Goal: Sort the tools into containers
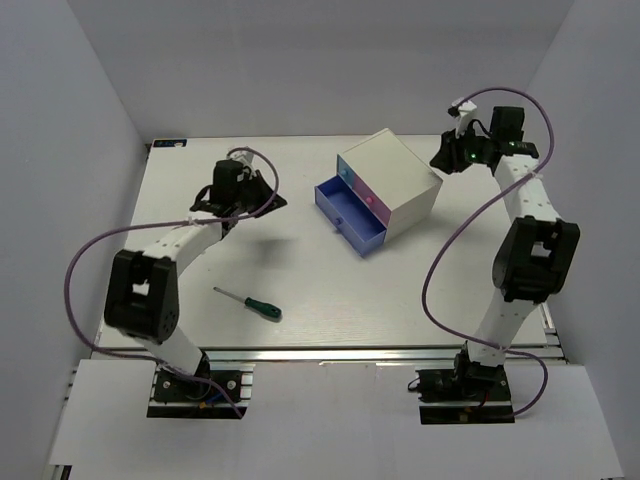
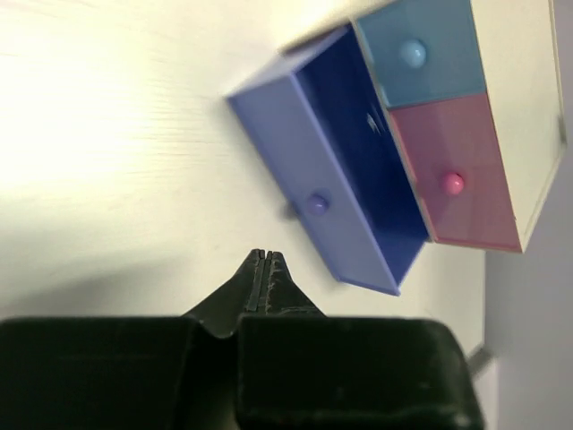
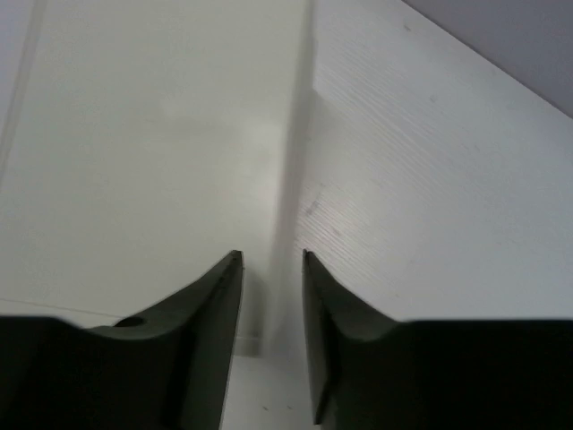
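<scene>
The white cabinet stands right of the table's middle. Its violet-blue drawer is pulled out; the light blue drawer and the pink drawer are closed. The open drawer shows only a faint glint inside. The green-handled screwdriver lies on the table near the front left. My left gripper is shut and empty, left of the open drawer. My right gripper is open and empty by the cabinet's far right corner. The wrench and the mini screwdrivers are not visible.
The white table is walled in by grey panels at the left, back and right. In the right wrist view a smooth white surface meets the grained tabletop just ahead of the fingers.
</scene>
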`<state>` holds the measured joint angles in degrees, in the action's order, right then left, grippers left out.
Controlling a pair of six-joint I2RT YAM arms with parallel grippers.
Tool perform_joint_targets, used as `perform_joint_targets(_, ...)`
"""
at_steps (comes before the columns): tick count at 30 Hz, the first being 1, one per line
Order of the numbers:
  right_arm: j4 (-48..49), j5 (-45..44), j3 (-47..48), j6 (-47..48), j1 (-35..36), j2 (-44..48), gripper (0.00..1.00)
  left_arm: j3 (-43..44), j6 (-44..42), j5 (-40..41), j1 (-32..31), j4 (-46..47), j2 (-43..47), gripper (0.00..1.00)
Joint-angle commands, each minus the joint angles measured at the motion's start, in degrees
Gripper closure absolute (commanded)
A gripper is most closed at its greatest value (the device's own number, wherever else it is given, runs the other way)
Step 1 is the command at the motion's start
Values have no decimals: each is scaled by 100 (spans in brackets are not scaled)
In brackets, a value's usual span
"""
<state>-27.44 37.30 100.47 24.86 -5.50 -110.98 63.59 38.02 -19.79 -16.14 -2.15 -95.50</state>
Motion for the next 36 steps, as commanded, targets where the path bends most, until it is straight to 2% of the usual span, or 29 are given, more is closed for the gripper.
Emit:
perform_joint_targets(1,450,813,-752,1466,767,1136,66,-382,-348,835,128,-750,1108,100)
perform_joint_targets(2,441,797,-957,1730,1039,1323,75,-470,-357,976,146,-821,1339,100)
perform_joint_targets(3,441,736,-1176,2089,1616,1620,89,-653,-392,1238,155,-952,1550,100)
perform_joint_targets(5,503,516,-1711,2146,2243,1816,98,-821,-401,1521,181,-1128,2198,99)
perform_joint_targets(6,494,463,-1845,2128,2846,1878,99,-900,-392,1661,182,-1216,2412,90)
perform_joint_targets(7,503,367,-1977,2032,3131,1930,98,-1032,-383,1889,199,-1435,2614,79)
perform_joint_targets(8,625,270,-2187,1875,3429,1922,96,-1103,-366,2135,208,-1568,3007,68)
perform_joint_targets(9,678,113,-2250,1699,3963,1826,93,-1164,-331,2259,208,-1795,3203,64)
perform_joint_targets(11,723,-275,-2225,1023,4423,1607,78,-1323,-234,2663,217,-2077,3772,52)
perform_joint_targets(12,705,-424,-2155,716,4782,1284,74,-1341,-147,2847,225,-2244,3967,38)
perform_joint_targets(15,172,-933,-1612,-208,5337,450,59,-1393,160,3542,225,-3130,4686,26)
perform_joint_targets(18,-112,-1268,-1198,-824,5742,-115,49,-1437,381,3956,225,-3676,5364,24)
perform_joint_targets(19,-112,-1260,-1152,-912,5814,-195,37,-1437,425,4035,225,-3809,5497,24)
perform_joint_targets(20,-69,-1260,-1117,-1009,5893,-257,34,-1420,478,4210,225,-3958,5620,24)
perform_joint_targets(21,36,-1260,-1099,-1184,6041,-362,14,-1402,548,4299,225,-4238,5830,24)
perform_joint_targets(22,72,-1251,-1021,-1212,6112,-407,11,-1376,592,4386,225,-4397,5920,24)
perform_joint_targets(30,248,-1392,-713,-1519,6675,-775,11,-1165,838,4677,225,-5312,6404,24)
perform_joint_targets(36,625,-2199,-765,-1800,6956,-987,11,-1095,909,4695,225,-5497,6501,24)
